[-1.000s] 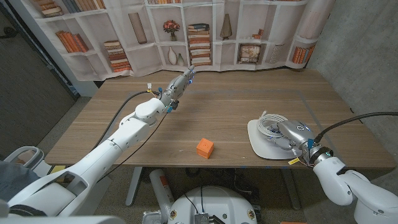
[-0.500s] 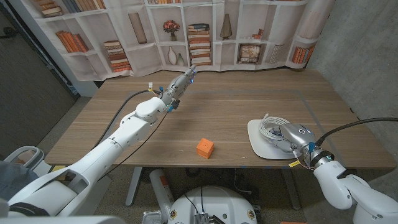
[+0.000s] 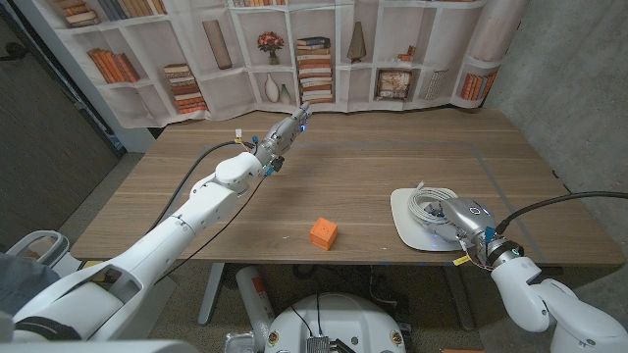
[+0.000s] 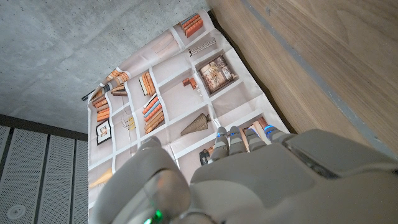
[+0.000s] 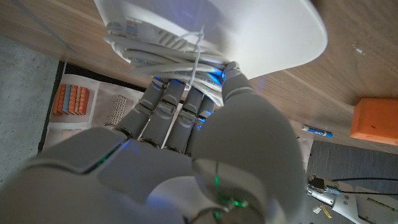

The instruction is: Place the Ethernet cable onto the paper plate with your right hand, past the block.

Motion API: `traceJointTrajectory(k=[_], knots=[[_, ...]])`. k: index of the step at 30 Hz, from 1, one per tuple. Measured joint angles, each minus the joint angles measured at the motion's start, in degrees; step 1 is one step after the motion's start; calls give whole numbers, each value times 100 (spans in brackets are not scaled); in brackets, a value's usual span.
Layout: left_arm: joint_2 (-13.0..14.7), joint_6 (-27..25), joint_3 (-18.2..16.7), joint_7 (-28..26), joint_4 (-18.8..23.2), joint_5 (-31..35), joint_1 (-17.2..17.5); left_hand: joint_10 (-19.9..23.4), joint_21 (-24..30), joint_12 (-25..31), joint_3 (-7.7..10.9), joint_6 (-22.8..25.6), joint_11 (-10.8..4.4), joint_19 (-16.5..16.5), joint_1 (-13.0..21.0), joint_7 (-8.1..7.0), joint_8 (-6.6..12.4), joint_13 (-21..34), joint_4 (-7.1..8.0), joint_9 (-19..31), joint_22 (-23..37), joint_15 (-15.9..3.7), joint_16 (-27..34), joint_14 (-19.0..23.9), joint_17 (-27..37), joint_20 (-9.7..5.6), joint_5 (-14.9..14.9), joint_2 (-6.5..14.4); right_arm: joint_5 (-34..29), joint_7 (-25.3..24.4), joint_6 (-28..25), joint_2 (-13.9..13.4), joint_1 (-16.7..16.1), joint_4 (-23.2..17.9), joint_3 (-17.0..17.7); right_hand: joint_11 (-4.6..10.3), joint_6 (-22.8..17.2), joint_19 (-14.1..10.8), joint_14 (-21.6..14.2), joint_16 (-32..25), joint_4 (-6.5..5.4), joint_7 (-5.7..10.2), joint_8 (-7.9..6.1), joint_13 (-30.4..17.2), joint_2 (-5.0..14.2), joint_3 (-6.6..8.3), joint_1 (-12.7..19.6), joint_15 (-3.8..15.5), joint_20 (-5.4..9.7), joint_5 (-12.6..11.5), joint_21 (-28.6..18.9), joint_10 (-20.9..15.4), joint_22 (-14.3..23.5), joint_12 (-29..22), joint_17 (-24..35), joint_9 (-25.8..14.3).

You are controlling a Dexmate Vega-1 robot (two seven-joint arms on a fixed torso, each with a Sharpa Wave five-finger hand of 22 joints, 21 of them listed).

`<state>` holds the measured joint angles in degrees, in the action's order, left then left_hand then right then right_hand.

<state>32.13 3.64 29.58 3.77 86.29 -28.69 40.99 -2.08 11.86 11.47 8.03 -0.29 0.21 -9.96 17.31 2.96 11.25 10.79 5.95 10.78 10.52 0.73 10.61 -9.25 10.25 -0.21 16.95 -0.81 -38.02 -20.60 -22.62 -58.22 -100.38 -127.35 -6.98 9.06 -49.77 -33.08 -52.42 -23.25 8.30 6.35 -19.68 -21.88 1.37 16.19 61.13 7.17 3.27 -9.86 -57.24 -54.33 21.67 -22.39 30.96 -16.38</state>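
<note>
Coiled cable [image 3: 426, 205] lying on the paper plate [image 3: 404, 225]

The plate is seen at four o'clock on the table [image 3: 373, 162], with the block [image 3: 323, 232] toward its nine o'clock. The right hand [image 3: 461, 218] is laid over the plate, fingers [image 5: 168, 102] against the coil; a grip cannot be told. The left hand [image 3: 283, 134] is stretched out, fingers together, holding nothing.

Left arm stretching from the lower left of the head view toward the upper middle, left hand [image 3: 283, 134] reaching out straight with fingers together, holding nothing, right arm entering at the lower right corner, right hand [image 3: 464, 218] low over the plate, fingers [image 5: 163, 106] against the coiled cable
</note>
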Motion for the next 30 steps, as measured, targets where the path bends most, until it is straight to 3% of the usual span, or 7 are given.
traceJointTrajectory(k=[16,18,30], knots=[[-40,0,30,80,-164,2,-117,0,0,0,-25,0,0,0,0,0,0,0,-12,0,0,0,0,0,0,0,0,0,124,26,-229,-20,165,29,-229,-9,0,92,0,52,-17,0,17,-18,1,-17,1,0,-29,5,-44,9,-56,44,-1,4],[-44,0,33,87,-178,2,-127,0,0,0,-25,0,0,0,0,0,0,0,-12,0,0,0,0,0,0,0,0,0,142,42,-262,-34,175,28,-248,-29,0,116,0,84,-19,1,23,-18,70,-34,70,0,-11,12,-44,30,-76,46,-2,5],[-105,32,67,155,-309,2,-198,0,0,0,-24,31,0,0,31,31,0,0,-11,0,0,0,0,0,0,0,0,30,263,264,-644,-186,234,-120,-372,-214,34,308,248,311,-329,32,151,37,442,-259,-23,-62,-40,-29,48,259,-415,270,-95,0]])
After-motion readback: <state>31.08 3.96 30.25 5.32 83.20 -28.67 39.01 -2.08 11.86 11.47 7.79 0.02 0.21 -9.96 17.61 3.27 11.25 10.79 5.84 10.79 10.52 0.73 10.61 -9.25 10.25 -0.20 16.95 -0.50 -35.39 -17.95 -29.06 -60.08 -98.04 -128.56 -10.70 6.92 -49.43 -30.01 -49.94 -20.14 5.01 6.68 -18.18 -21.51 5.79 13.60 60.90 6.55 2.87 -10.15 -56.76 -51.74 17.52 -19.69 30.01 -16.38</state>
